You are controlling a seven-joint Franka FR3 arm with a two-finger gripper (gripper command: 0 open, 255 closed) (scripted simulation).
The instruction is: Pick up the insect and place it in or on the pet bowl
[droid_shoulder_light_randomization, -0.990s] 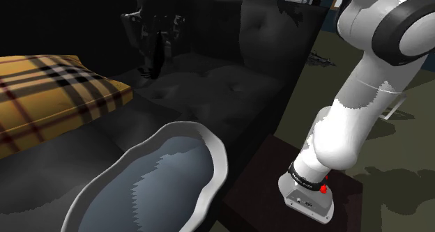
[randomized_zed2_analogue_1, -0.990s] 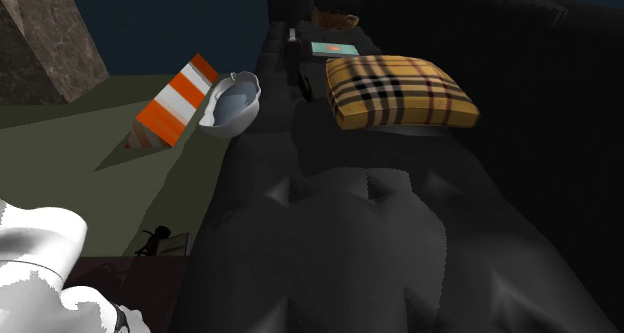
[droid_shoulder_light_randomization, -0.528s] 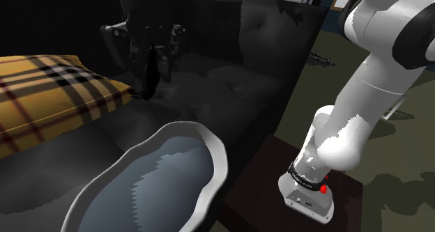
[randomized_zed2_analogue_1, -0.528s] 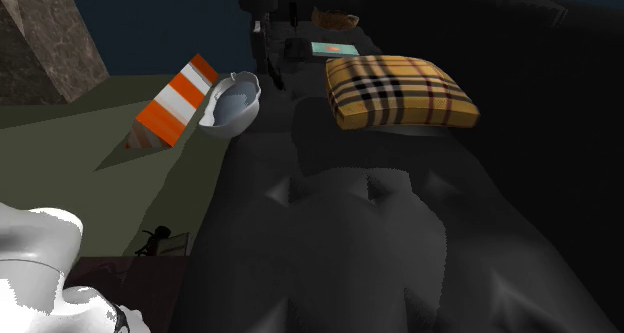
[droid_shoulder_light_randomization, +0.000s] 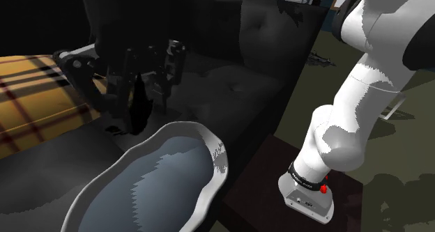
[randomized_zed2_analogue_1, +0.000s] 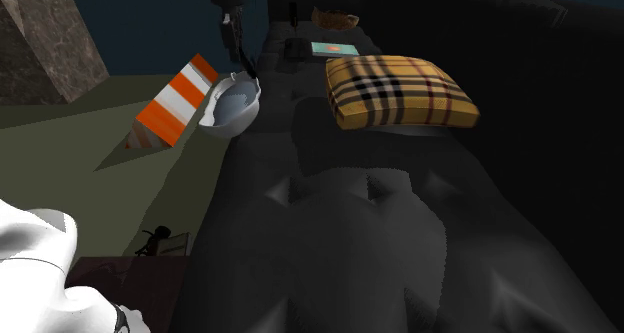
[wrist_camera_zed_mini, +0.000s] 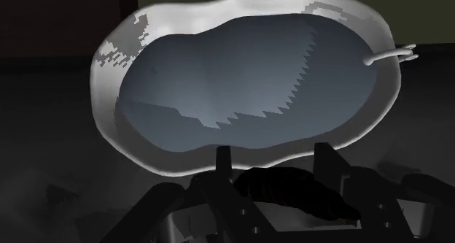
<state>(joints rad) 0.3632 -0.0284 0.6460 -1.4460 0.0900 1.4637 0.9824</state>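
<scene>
While plaid cushion (droid_shoulder_light_randomization: 28, 116) lies at shoulder view's 9 o'clock, gripper (wrist_camera_zed_mini: 275, 161) hangs beside it near 10 o'clock, clamped on black insect (wrist_camera_zed_mini: 292, 193), close to rim of grey pet bowl (droid_shoulder_light_randomization: 220, 157). Bowl sits at 6 o'clock on dark sofa (droid_shoulder_light_randomization: 230, 84). White arm (droid_shoulder_light_randomization: 362, 91) rises at 3 o'clock from stand (droid_shoulder_light_randomization: 268, 161).

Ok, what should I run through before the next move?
1. Grip: insect clasped in the tool, ok.
2. Position: tool over the middle of the bowl, not ok; it looks to hang by the rim.
3. Inside of bowl free: ok.
4. Bowl seated firmly: cannot tell; it sits at the edge of the sofa.
5. Plaid pillow out of the path: ok, apart from the bowl.
</scene>
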